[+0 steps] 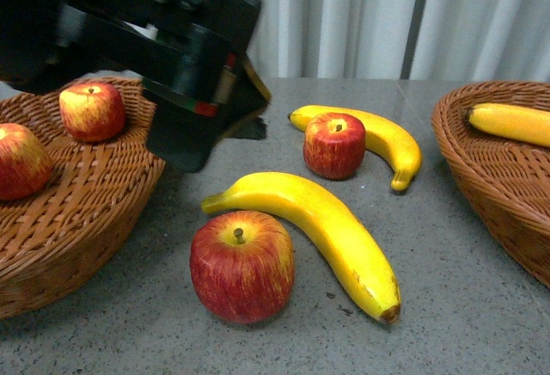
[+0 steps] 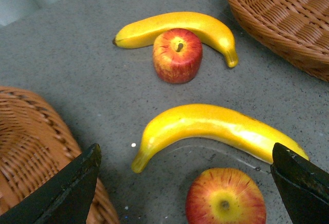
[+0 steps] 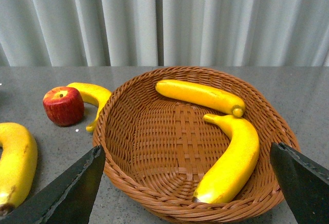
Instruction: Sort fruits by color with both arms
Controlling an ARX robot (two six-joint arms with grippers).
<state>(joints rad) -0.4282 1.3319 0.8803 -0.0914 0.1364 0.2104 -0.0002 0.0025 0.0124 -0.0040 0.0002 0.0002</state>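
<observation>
The black left gripper (image 2: 185, 152) hangs by the left basket's rim, its jaws spread wide and empty. The near red-and-yellow apple (image 2: 225, 197) and the long curved yellow banana (image 2: 216, 126) lie untouched on the grey table (image 2: 77, 54), framed between the jaws. The black right gripper (image 3: 185, 151), equally wide and empty, hovers over the right brown wicker basket (image 3: 123, 147), which holds a pair of yellow bananas (image 3: 198, 94).
</observation>
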